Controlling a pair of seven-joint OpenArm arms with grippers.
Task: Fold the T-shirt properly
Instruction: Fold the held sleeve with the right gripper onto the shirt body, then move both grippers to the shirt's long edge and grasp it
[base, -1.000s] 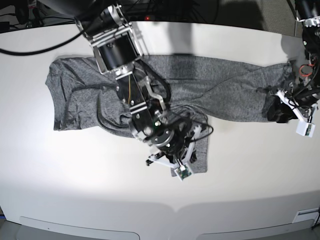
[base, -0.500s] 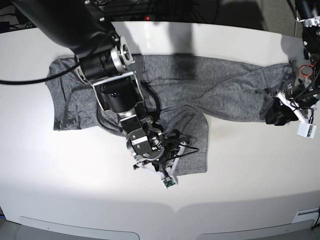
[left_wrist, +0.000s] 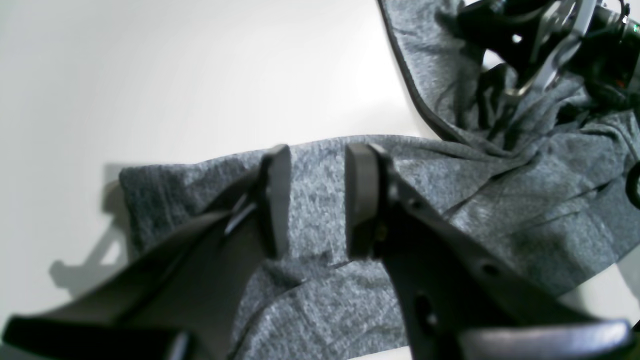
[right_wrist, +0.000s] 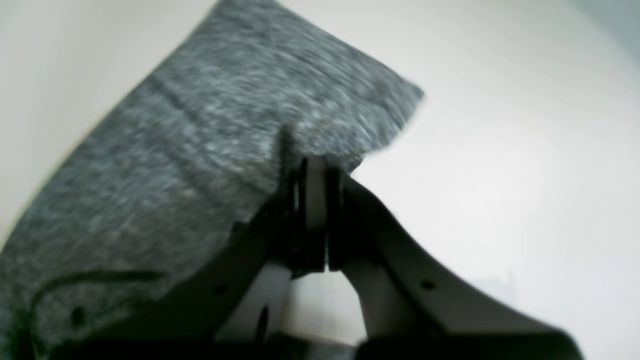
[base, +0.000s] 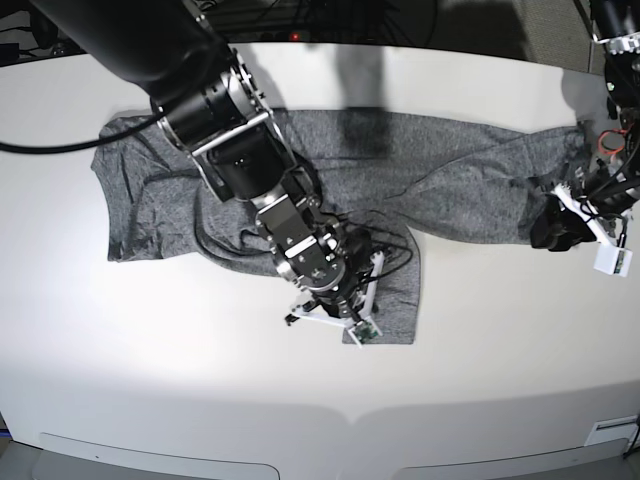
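Observation:
The T-shirt (base: 450, 170) is heather grey and lies spread across the white table, with one flap folded toward the front edge. My right gripper (base: 305, 317) is low over that flap. In the right wrist view the right gripper (right_wrist: 312, 167) is shut, its tips at the edge of the T-shirt (right_wrist: 200, 150); whether cloth is pinched I cannot tell. My left gripper (base: 552, 225) sits at the sleeve end on the right. In the left wrist view the left gripper (left_wrist: 317, 200) is open, its fingers (left_wrist: 362, 200) apart well above the T-shirt (left_wrist: 525, 200).
The white table (base: 150, 350) has a curved front edge. Black cables trail off its far left side (base: 60, 100). The right arm's thick black links (base: 215, 105) reach over the shirt's body and hide part of it.
The right arm swung its gripper left and toward the front edge, then back to the right over the flap. The flap hardly shifted. The left arm stayed still.

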